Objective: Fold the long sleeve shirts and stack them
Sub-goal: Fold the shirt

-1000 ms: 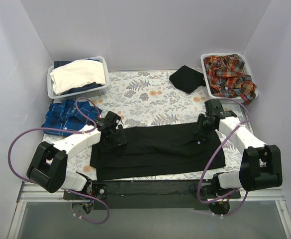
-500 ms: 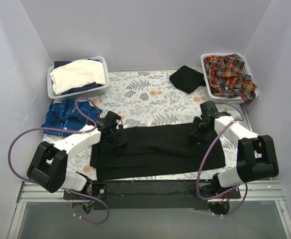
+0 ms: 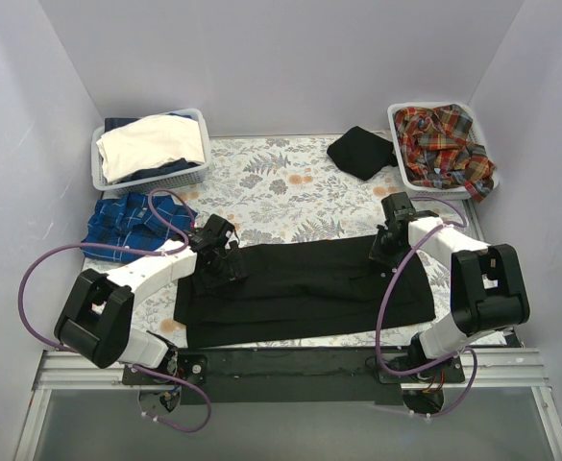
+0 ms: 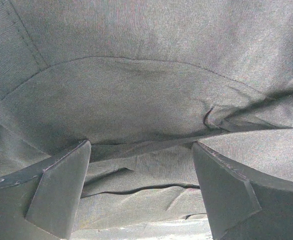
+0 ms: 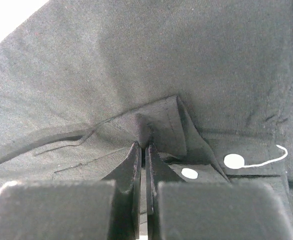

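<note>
Shows a plain black long-sleeve cloth shirt (image 3: pixel 305 288) laid out as a wide folded band across the near half of a floral-patterned worktop (image 3: pixel 281 187). Finds the left gripper (image 3: pixel 218 269) down on the band's left end, its dark fingers (image 4: pixel 61 190) spread wide over rumpled black cloth. Finds the right gripper (image 3: pixel 387 252) at the band's upper right edge, its fingers (image 5: pixel 131 175) pressed together on a raised pinch of the black fabric, just beside two small pale buttons (image 5: pixel 233 161). Places a crumpled blue-and-white checked shirt (image 3: pixel 127 223) at the worktop's left edge. Sets a white plastic basket (image 3: pixel 151 181) of cream and dark folded cloth behind it. Puts a folded black garment (image 3: pixel 360 152) at the back right. Heaps red-orange plaid shirts (image 3: pixel 444 142) in a second white basket (image 3: pixel 394 123) beside that garment.
</note>
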